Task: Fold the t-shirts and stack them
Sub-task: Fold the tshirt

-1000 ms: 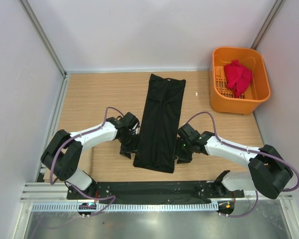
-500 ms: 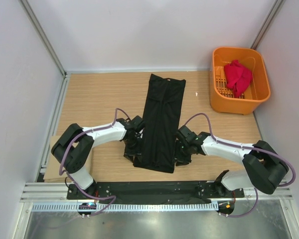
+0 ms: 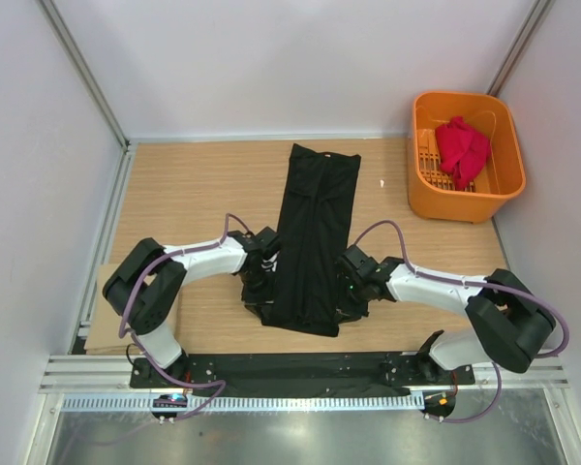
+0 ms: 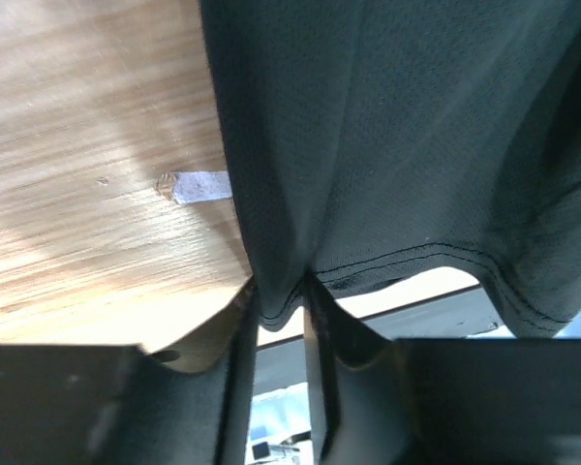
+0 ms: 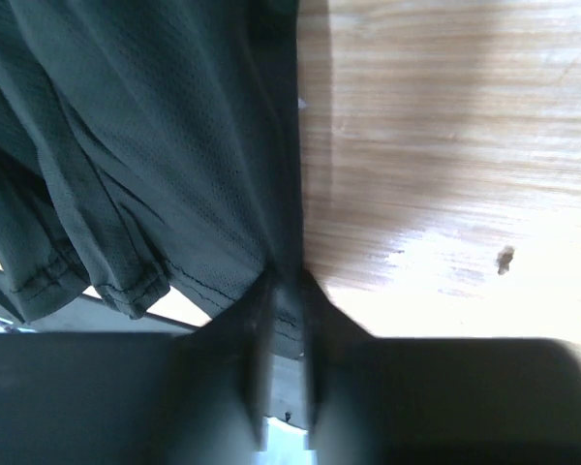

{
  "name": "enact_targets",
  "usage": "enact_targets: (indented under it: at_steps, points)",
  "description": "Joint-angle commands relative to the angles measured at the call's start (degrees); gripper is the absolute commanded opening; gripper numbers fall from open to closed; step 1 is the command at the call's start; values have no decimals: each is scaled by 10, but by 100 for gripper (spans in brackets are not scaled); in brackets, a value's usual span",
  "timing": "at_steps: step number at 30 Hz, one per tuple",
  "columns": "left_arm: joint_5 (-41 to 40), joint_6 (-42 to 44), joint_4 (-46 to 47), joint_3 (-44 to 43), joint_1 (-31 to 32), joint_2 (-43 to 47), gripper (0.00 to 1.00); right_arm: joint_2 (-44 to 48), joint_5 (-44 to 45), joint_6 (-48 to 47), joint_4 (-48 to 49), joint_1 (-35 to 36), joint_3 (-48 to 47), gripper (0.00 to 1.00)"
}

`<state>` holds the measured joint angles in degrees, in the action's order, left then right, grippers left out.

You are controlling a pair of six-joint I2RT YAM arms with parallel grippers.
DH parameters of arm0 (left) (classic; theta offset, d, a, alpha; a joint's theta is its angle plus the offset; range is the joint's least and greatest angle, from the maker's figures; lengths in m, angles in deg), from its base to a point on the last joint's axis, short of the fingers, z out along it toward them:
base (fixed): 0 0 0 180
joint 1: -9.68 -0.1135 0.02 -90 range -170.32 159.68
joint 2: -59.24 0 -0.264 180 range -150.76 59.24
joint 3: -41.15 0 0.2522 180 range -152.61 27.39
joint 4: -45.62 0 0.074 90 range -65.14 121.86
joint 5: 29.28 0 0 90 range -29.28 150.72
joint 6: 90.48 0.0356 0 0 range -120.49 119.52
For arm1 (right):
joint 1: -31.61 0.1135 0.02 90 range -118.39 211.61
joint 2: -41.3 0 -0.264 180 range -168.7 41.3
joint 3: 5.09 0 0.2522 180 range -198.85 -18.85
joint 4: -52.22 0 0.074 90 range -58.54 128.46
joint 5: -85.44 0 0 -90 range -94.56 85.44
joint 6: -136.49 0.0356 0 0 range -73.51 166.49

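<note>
Hem of black t-shirt (image 3: 315, 223) pinched in left gripper (image 4: 281, 302); right gripper (image 5: 286, 291) likewise

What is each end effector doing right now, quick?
Left end effector: shut on the black shirt, at its near hem.
Right end effector: shut on the black shirt too.

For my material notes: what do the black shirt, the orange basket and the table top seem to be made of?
Black shirt: thin knit cloth, probably synthetic; fine mesh weave, stitched hem, matte.
Orange basket: plastic, apparently; smooth, slotted walls.
Table top: wood or wood-look laminate; visible grain, slight gloss.
</note>
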<state>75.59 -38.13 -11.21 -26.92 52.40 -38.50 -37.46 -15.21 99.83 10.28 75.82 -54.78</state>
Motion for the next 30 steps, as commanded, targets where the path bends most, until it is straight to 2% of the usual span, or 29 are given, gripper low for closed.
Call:
enact_targets:
  at_steps: [1, 3, 5, 17, 23, 27, 30]
  points:
    - [-28, 5, 50, 44, -3, -18, 18, -10, 9, 12, 12, 6, 19, 17]
    - [-20, 0, 58, 57, -9, -4, 13, -9, 11, 19, 23, 6, 31, 2]
    - [-13, -2, 65, 79, -22, 27, 1, 0, 15, 25, 21, 6, 41, 1]
    - [75, -36, 149, 185, -67, 109, 0, 42, 30, 14, -7, 6, 60, 1]
    - [127, -54, 183, 185, -73, 135, 0, 78, -2, 8, 12, 6, 81, 1]
    - [168, -76, 228, 194, -73, 133, 0, 94, -20, 13, 26, 6, 88, 46]
    - [176, -88, 244, 206, -73, 131, 0, 120, -33, 35, 51, 6, 108, 54]
